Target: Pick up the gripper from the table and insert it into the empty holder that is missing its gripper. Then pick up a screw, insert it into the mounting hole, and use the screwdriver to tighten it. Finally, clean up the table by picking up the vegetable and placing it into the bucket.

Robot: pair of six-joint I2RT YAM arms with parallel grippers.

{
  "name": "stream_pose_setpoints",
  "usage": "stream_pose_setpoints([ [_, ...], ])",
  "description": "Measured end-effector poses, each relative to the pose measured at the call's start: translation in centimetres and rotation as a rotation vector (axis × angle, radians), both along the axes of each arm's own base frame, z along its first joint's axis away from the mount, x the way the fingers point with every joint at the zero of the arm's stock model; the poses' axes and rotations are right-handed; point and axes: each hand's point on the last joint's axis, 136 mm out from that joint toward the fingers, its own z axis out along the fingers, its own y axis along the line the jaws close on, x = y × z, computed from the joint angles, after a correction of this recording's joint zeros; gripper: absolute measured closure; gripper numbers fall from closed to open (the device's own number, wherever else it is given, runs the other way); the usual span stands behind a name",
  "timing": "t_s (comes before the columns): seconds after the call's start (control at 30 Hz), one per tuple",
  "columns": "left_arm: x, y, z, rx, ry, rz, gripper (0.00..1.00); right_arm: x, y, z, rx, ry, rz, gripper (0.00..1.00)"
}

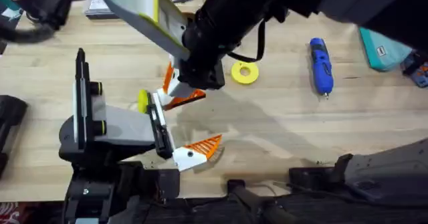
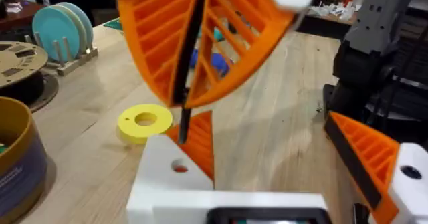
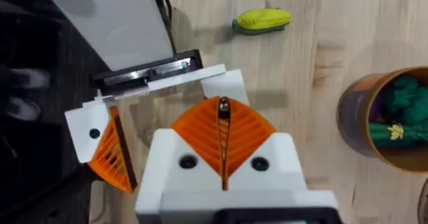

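Overhead: your right claw [image 1: 175, 87] reaches across and hangs over the orange wedge [image 1: 187, 98], which sits at one finger of your left claw [image 1: 190, 124]. The left claw is spread wide. The screwdriver [image 1: 321, 65] lies well apart on the table.

Left wrist: unlike the overhead view, this one shows the right claw closed on a thin dark pin [image 2: 190, 63], above the white holder [image 2: 167, 180] and its hole [image 2: 179, 165]. If the pin comes down tilted, it will likely miss the hole or nudge the wedge loose.

Right wrist: this view adds the bucket [image 3: 361, 127], with the vegetable [image 3: 401, 93] still outside on the table.
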Motion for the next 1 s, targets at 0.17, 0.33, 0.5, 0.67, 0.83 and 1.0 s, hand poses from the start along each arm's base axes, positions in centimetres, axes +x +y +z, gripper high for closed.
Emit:
stream_pose_setpoints([
  [0.17,0.0,0.0,0.0,0.0,0.0,0.0,0.015,0.0,0.0,0.0,0.0,0.0,0.001,0.996],
  [0.33,0.0,0.0,0.0,0.0,0.001,0.0,0.015,-0.3,0.2,0.0,0.001,-0.001,0.008,0.996],
  [0.5,0.0,0.0,0.0,0.0,0.0,0.0,0.015,-0.3,0.1,-0.4,-0.004,0.003,0.008,0.996],
  [0.67,0.0,0.0,0.0,0.0,0.001,0.0,0.015,-0.2,0.3,-0.3,0.001,-0.001,0.008,0.996],
  [0.83,0.0,0.0,0.0,0.0,0.0,0.0,0.016,-0.2,0.3,-0.6,-0.001,0.001,0.008,0.996],
  [1.0,0.0,0.0,0.0,0.0,0.0,0.0,0.015,-0.3,0.1,-1.0,-0.012,0.008,0.008,0.996],
])
